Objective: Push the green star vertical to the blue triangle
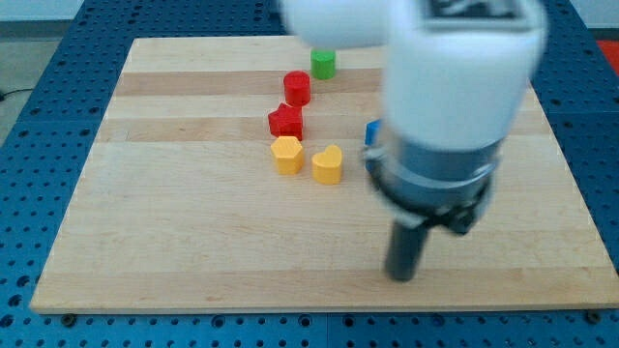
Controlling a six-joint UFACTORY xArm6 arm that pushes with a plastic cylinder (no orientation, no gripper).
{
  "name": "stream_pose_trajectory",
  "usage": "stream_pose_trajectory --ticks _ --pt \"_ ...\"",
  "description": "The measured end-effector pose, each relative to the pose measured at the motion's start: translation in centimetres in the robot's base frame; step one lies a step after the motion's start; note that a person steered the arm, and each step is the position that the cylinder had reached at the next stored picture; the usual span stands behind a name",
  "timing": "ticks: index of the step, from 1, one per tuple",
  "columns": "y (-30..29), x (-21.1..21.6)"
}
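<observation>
My tip [401, 276] is at the lower end of the dark rod, on the board near the view's bottom, right of centre. The big white and grey arm body hides much of the board's right part. A blue block [372, 132] peeks out at the arm's left edge; its shape cannot be made out. No green star shows. A green round block [323, 65] stands near the board's top. The tip is well below the blue block and touches no block.
A red cylinder [297, 88] and a red star-like block [286, 122] lie below the green one. A yellow hexagon [287, 155] and a yellow heart [328, 165] lie side by side lower down. The wooden board [145, 213] rests on a blue perforated table.
</observation>
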State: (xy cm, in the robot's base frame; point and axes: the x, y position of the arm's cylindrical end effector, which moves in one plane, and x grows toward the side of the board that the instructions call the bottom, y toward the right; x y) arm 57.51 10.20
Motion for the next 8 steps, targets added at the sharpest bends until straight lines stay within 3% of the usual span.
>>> stream_pose_trajectory --ticks 1,3,4,5,6,8 --pt "8.1 -6.4" --pt "14.8 -20.0" --pt "12.5 -24.3" --pt "10.3 -27.9" --pt "4.8 -28.3" --pt "8.1 -29.4"
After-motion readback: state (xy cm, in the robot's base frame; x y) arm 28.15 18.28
